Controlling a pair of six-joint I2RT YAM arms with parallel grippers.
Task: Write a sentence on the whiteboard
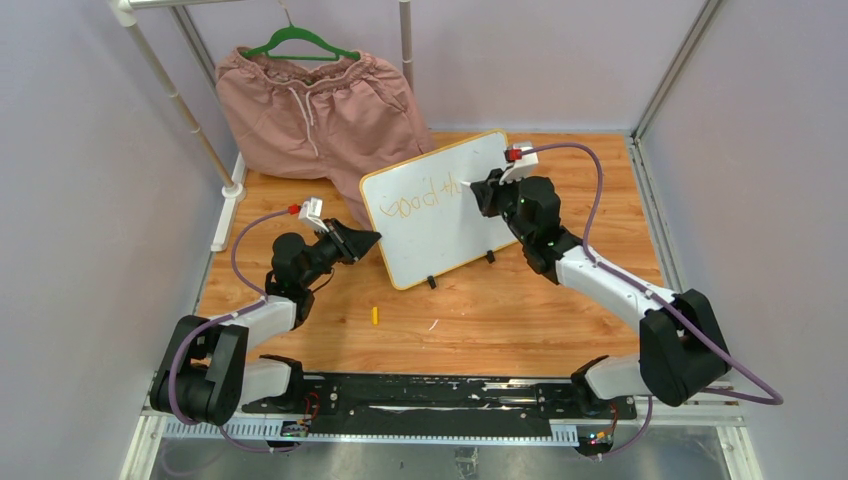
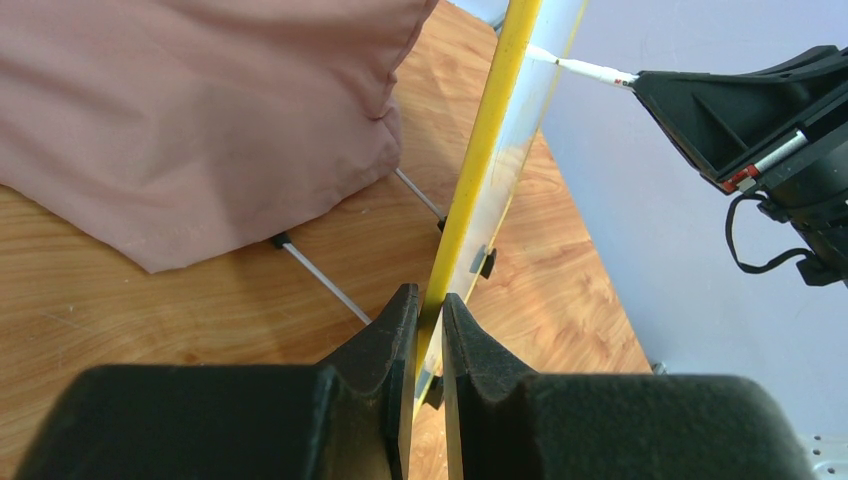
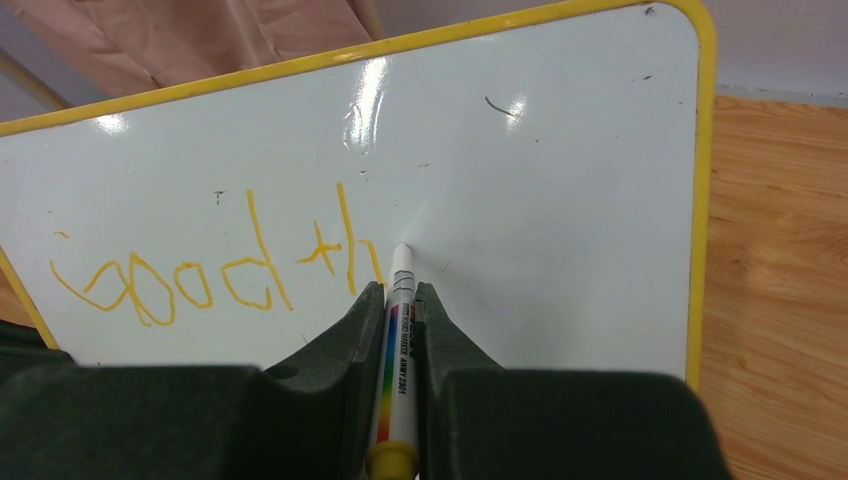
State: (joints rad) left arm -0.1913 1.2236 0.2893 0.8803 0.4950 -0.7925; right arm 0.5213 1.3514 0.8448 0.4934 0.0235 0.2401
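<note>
The whiteboard (image 1: 440, 230) stands tilted on two black clip feet in the middle of the wooden table, its frame yellow. Orange-yellow cursive on it reads "good th" (image 3: 215, 268), the start of the sentence. My right gripper (image 3: 401, 295) is shut on a white marker (image 3: 400, 350) with a rainbow stripe, whose tip touches the board just right of the "h". My left gripper (image 2: 430, 305) is shut on the board's yellow left edge (image 2: 480, 160), seen edge-on in the left wrist view. The marker tip (image 2: 585, 66) also shows there, meeting the board's face.
Pink shorts (image 1: 315, 105) on a green hanger hang from a white rack behind the board and drape onto the table. A small yellow marker cap (image 1: 375, 316) lies on the wood in front of the board. Purple walls close in both sides.
</note>
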